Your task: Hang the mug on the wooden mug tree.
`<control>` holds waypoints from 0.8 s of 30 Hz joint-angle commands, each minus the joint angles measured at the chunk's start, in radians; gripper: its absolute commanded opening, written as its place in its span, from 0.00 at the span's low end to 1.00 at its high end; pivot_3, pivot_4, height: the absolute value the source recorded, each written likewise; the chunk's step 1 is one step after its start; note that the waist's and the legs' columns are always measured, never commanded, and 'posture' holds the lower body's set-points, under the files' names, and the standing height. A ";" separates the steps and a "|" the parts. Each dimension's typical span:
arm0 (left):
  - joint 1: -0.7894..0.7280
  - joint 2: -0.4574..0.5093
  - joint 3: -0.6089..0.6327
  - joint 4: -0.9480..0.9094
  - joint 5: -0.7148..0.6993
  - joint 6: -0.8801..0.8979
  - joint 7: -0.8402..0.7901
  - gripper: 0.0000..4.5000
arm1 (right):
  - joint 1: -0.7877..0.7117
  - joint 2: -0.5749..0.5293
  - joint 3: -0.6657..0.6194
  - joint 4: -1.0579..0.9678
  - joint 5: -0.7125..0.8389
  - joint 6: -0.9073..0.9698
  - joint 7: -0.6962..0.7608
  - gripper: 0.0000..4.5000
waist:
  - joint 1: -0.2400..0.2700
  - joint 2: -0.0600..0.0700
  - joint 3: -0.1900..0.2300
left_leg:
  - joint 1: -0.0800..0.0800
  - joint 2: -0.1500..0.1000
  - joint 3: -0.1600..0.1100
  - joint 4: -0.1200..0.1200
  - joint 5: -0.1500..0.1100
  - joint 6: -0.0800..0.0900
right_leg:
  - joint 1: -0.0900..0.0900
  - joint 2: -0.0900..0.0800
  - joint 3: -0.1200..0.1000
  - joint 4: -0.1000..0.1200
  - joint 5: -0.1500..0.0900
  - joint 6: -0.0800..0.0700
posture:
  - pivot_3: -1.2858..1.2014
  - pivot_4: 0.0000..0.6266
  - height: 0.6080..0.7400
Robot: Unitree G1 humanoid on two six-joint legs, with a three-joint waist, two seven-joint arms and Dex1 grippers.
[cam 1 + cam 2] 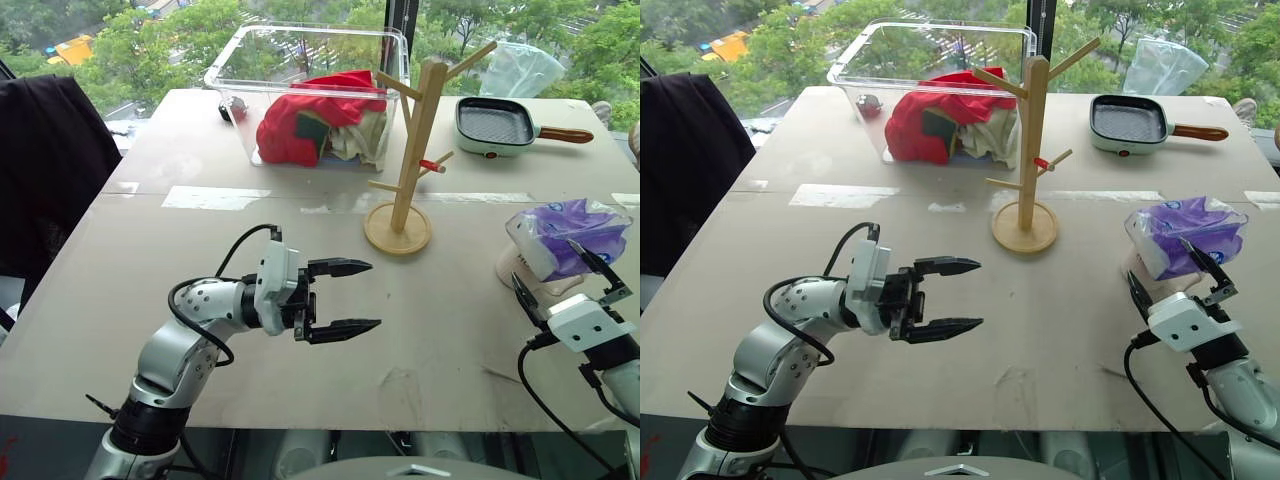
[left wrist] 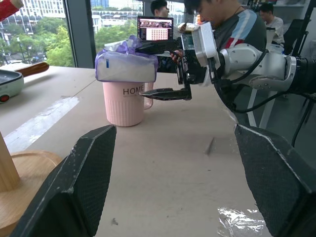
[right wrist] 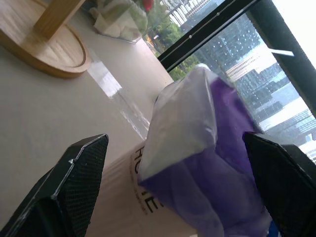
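The mug (image 2: 124, 103), pale with dark "HOME" lettering, stands upright near the table's right edge. A purple-and-white tissue pack (image 1: 565, 228) lies over its mouth and hides the inside. My right gripper (image 1: 543, 262) is open just in front of the mug, its fingers spread to either side of the pack and mug, holding nothing. The wooden mug tree (image 1: 415, 140) rises from its round base (image 1: 397, 228) at the table's middle back, with no mug on its pegs. Left of centre, my left gripper (image 1: 372, 295) is open and empty, pointing right toward the mug.
A clear plastic bin (image 1: 235, 62) with red and white cloth sits at the back. A green pan (image 1: 495, 125) with a wooden handle lies back right. Dark cloth (image 1: 50, 160) hangs at the left. People (image 2: 232, 19) sit beyond the table's right side.
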State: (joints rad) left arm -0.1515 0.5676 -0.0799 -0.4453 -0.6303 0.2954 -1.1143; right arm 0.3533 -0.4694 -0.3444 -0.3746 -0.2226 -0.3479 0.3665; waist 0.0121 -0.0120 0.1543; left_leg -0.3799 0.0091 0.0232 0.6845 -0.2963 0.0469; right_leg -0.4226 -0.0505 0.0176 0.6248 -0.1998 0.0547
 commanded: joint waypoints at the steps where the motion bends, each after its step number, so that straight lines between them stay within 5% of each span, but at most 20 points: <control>1: -0.004 0.008 0.025 -0.051 -0.020 -0.007 0.011 0.87 | -0.017 -0.027 -0.011 0.001 0.004 -0.022 -0.013 0.98 | -0.001 0.000 0.000 | 0.000 0.000 0.000 0.000 0.000 0.000 | 0.000 0.000 0.000 0.000 0.000 0.000 | 0.52 0.24 1.00; 5: 0.000 0.007 0.034 -0.062 -0.033 0.005 0.030 0.87 | -0.022 -0.045 -0.004 0.020 -0.025 -0.038 -0.026 0.98 | -0.001 0.000 0.000 | 0.000 0.000 0.000 0.000 0.000 0.000 | 0.000 0.000 0.000 0.000 0.000 0.000 | 0.52 0.24 1.00; 15: -0.015 0.014 0.025 -0.064 -0.035 0.023 0.038 0.87 | -0.033 -0.062 -0.007 0.010 -0.055 -0.049 -0.050 0.01 | -0.001 0.000 0.000 | 0.000 0.000 0.000 0.000 0.000 0.000 | 0.000 0.001 0.000 0.000 0.000 0.000 | 0.52 0.24 1.00; 24: -0.057 0.013 -0.007 -0.065 -0.047 0.052 0.026 0.87 | 0.036 -0.055 -0.123 -0.007 -0.061 -0.087 -0.123 0.01 | 0.000 0.000 0.000 | 0.000 0.000 0.000 0.000 0.000 0.000 | 0.000 0.000 0.000 0.000 0.000 0.000 | 0.52 0.24 1.00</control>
State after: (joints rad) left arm -0.1966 0.5741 -0.0841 -0.4697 -0.6576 0.3422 -1.0745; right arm 0.3669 -0.5234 -0.3754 -0.3480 -0.2889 -0.4054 0.2854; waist 0.0123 -0.0121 0.1543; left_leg -0.3797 0.0088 0.0232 0.6847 -0.2962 0.0467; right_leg -0.4222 -0.0500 0.0180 0.6252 -0.1997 0.0546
